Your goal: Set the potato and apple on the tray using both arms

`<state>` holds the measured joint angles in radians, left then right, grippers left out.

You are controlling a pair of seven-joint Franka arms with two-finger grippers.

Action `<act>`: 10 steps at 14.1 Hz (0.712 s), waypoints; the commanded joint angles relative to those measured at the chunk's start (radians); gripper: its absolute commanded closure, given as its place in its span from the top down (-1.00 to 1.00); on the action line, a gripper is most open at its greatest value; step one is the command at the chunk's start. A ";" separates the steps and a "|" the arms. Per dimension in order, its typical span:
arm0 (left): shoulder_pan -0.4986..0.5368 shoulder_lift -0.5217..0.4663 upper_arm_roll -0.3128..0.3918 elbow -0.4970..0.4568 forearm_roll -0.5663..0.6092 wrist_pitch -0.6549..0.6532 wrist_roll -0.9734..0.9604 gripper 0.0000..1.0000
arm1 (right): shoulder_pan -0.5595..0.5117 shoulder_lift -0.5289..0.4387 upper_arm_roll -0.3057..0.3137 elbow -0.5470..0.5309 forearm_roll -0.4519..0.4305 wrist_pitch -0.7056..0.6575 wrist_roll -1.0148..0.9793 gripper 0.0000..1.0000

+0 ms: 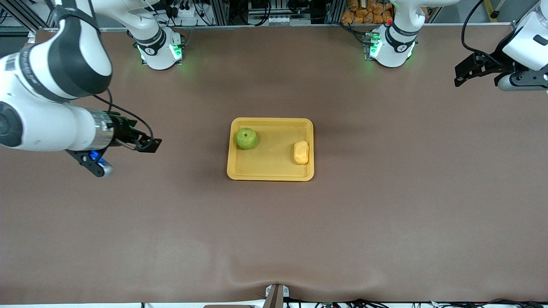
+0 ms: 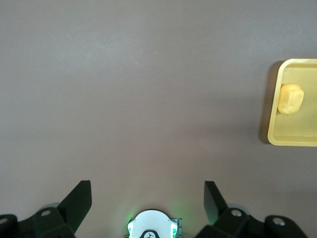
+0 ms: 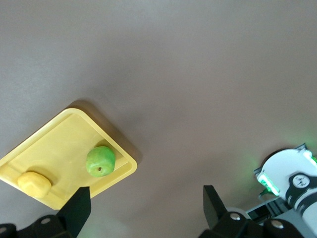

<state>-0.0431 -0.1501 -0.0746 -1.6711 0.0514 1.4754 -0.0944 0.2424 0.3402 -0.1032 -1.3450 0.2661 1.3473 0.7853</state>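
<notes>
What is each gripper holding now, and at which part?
Nothing is held. The left gripper and the right gripper are open over bare table. The apple and potato lie in the tray.

The left wrist view's edge at 3 o'clock cuts off most of the tray (image 2: 277, 134), hiding the apple.
</notes>
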 commanded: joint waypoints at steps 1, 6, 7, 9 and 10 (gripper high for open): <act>-0.001 -0.011 0.004 -0.016 -0.019 0.013 0.004 1.00 | -0.089 -0.010 0.017 0.043 -0.008 -0.060 -0.101 1.00; -0.001 -0.009 -0.001 -0.016 -0.019 0.011 -0.004 1.00 | -0.190 -0.010 0.016 0.086 -0.039 -0.057 -0.294 1.00; -0.001 -0.009 -0.001 -0.015 -0.019 0.014 -0.004 1.00 | -0.201 -0.010 0.014 0.089 -0.059 -0.054 -0.335 1.00; -0.001 -0.009 -0.001 -0.012 -0.019 0.014 -0.004 1.00 | -0.206 -0.010 0.016 0.095 -0.155 -0.051 -0.426 1.00; 0.000 -0.009 -0.001 -0.013 -0.019 0.016 -0.004 1.00 | -0.209 -0.010 0.016 0.095 -0.186 -0.050 -0.478 1.00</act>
<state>-0.0432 -0.1499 -0.0765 -1.6788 0.0507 1.4811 -0.0946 0.0464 0.3382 -0.1044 -1.2596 0.1455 1.3037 0.3824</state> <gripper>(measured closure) 0.000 0.000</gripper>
